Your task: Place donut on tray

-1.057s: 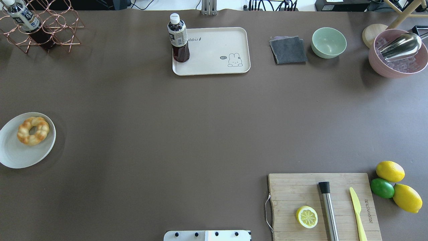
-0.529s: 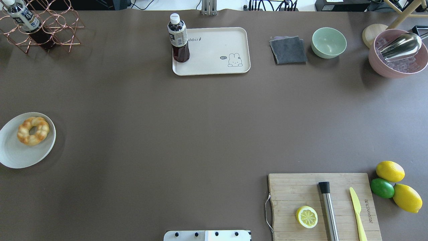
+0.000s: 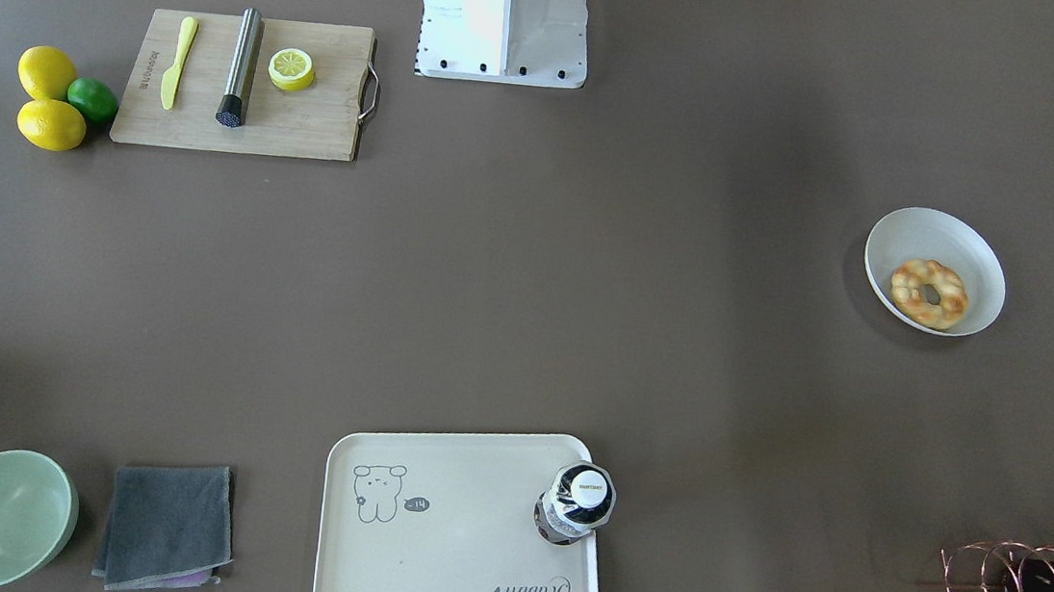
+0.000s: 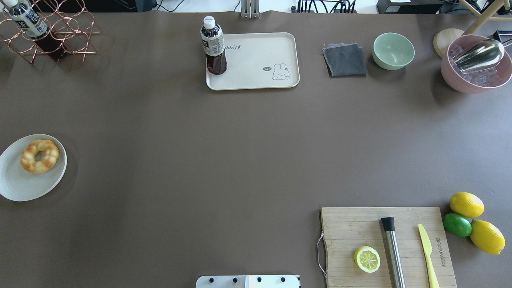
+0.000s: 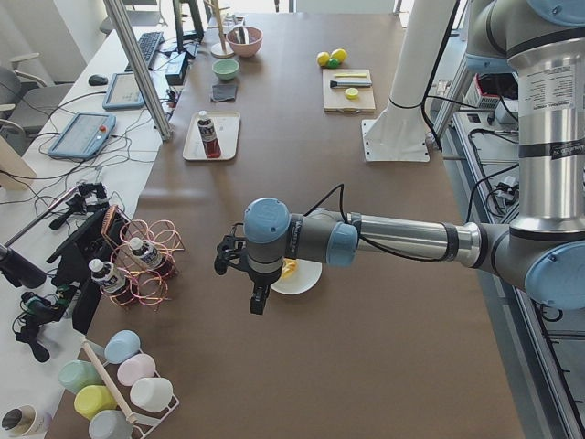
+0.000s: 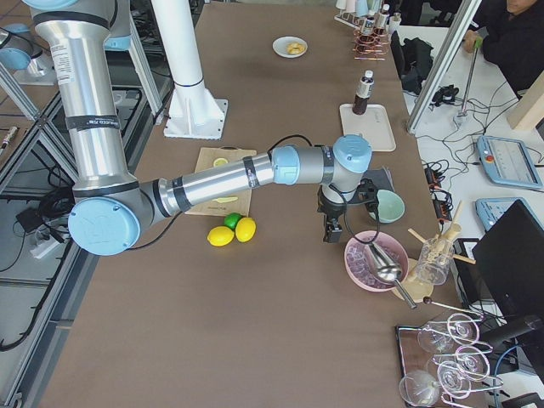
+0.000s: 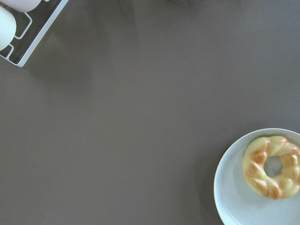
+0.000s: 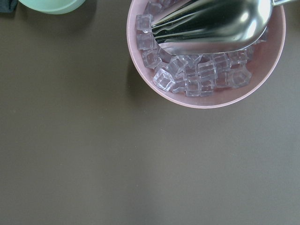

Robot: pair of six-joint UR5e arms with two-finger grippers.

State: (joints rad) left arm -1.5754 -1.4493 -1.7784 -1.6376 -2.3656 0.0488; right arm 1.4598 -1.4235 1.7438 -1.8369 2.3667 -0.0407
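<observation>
Donut [image 4: 39, 156] sits on a white plate [image 4: 20, 186] at the robot's left end of the bench [image 4: 200, 160], well apart from the tray [image 4: 260, 60]. A bottle [image 4: 213, 46] stands on a tray corner. Left claw [image 5: 259, 304] hangs near the plate, right claw [image 6: 330, 231] beside the ice bowl [image 6: 350, 263]. Can't tell whether either claw is open or closed.

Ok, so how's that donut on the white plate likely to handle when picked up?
The donut looks glossy, so it may slip in a pinch. It lies flat, so it probably won't roll, though the shallow plate under it could slide if nudged.
</observation>
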